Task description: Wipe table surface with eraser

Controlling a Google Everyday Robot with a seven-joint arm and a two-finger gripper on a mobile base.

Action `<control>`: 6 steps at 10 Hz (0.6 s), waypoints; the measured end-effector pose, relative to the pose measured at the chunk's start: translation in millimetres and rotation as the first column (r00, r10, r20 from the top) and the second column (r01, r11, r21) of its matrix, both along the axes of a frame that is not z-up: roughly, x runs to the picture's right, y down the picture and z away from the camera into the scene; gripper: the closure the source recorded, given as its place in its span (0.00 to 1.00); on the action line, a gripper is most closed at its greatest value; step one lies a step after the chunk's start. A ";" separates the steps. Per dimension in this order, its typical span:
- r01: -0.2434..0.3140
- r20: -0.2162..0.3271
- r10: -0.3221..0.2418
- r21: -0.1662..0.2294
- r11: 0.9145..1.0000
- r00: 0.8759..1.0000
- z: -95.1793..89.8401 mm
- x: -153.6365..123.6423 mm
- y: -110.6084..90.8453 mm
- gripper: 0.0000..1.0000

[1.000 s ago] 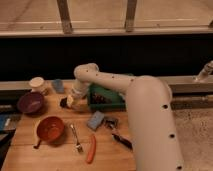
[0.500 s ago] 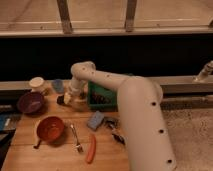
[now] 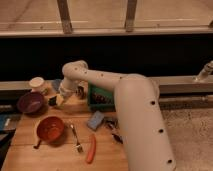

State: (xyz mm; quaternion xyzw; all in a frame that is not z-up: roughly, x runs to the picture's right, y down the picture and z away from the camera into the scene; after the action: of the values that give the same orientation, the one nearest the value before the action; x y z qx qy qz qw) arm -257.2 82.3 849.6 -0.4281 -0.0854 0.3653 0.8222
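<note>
Gripper point(image 3: 60, 99) just right of purple bowl point(image 3: 30, 102), jaws pressed together, eraser point(image 3: 52, 100) at its tip; hold unconfirmed. Press eraser flat on table surface point(image 3: 55, 157), sweep away from bowl.

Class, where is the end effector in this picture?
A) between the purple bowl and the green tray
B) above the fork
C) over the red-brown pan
A: the end effector sits between the purple bowl and the green tray, shut on the eraser.
</note>
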 end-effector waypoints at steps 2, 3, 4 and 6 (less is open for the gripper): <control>0.012 -0.017 -0.012 -0.012 1.000 1.000 -12.8 17.6 20.5 1.00; 0.009 -0.033 -0.010 -0.019 1.000 0.999 -19.1 31.2 29.5 1.00; -0.005 -0.057 0.004 -0.025 1.000 0.998 -22.0 47.7 35.1 1.00; -0.042 -0.099 0.039 -0.025 0.999 0.994 -20.4 74.7 33.1 1.00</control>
State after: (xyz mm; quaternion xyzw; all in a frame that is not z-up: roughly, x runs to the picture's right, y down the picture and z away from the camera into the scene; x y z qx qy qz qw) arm -182.5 115.4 829.2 -0.4188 -0.0486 0.4037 0.8120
